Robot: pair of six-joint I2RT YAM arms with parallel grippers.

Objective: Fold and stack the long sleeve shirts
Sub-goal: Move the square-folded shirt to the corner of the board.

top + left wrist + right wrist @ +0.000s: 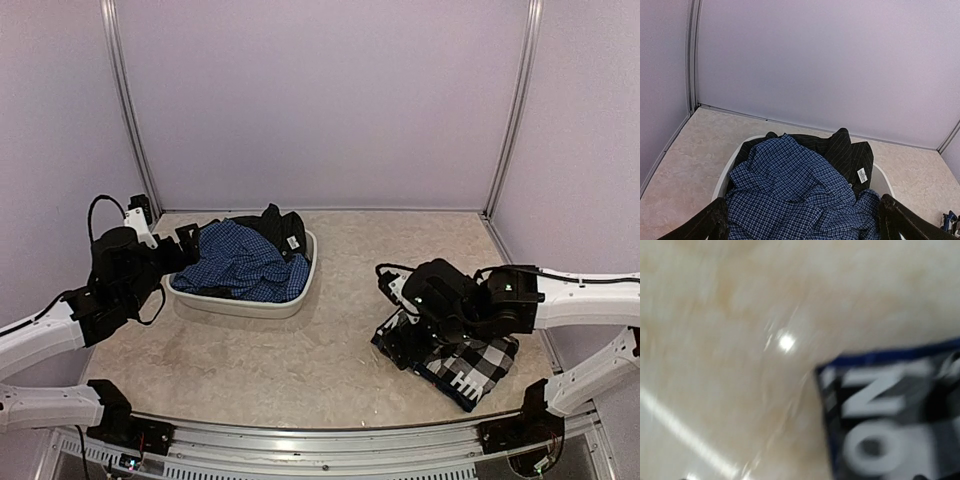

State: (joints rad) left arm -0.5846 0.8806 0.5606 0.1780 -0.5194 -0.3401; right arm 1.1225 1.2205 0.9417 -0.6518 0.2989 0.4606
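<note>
The folded black-and-white check shirt (480, 365) lies by the desk's (320, 350) right near corner, with the right pincer (398, 310) released over it. The left pincer (805, 222), spread wide, faces the blue check shirt (790, 190) in the white basin (250, 303) at far left. Grip a top fold and lift it clear of the black shirt (840, 150).

White arms (585, 295), black joints (120, 265), cables (95, 208)

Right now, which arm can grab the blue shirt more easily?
Left. Its open gripper sits at the tub's rim, facing the blue shirt. The right gripper is far off, by the black-and-white shirt.
</note>
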